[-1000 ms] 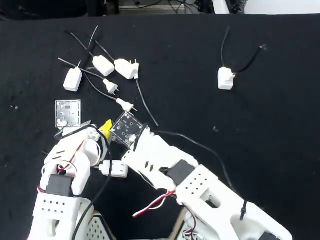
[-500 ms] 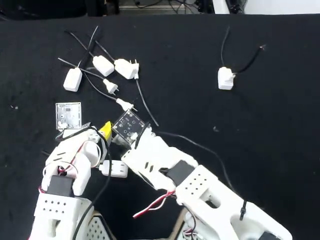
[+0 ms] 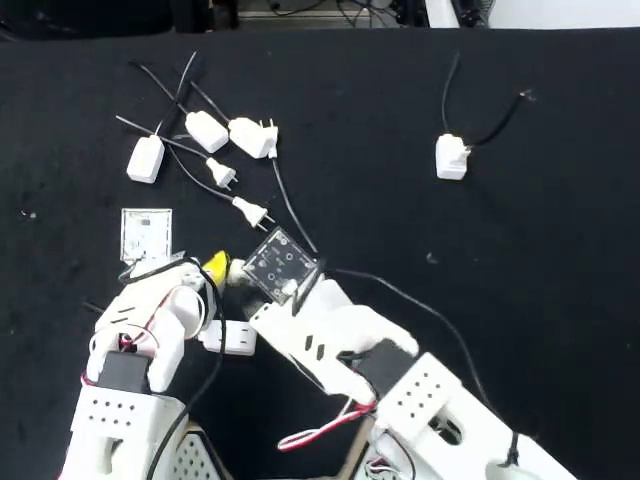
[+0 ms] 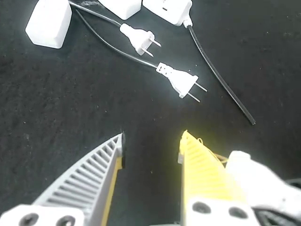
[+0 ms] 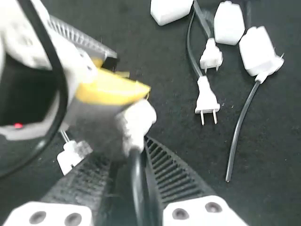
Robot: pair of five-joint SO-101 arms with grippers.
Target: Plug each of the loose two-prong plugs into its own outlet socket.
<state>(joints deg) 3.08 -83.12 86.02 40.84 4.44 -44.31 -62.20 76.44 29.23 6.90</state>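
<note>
The worktop (image 3: 560, 300) was plain black. The left arm (image 3: 140, 330) and right arm (image 3: 345, 335) were white, with red and white wires (image 3: 318, 425) at the right one. The left hand (image 4: 150, 141) had 1 grey ribbed finger (image 4: 94, 169) and 1 yellow ribbed finger (image 4: 202, 165). The right hand (image 5: 129, 150) had 2 black ribbed fingers (image 5: 169, 174). The gripped plug (image 5: 137, 120) was white on a black cord (image 5: 136, 188). The 2 loose plugs (image 4: 176, 80) (image 4: 136, 38) were white with silvery prongs. The 4 blocks (image 3: 146, 158) (image 3: 207, 130) (image 3: 252, 137) (image 3: 451, 157) were white, their leads (image 3: 290, 205) black.

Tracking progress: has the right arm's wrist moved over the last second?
Yes. The wrist slid rightward relative to the loose two-prong plug just above it.
</note>
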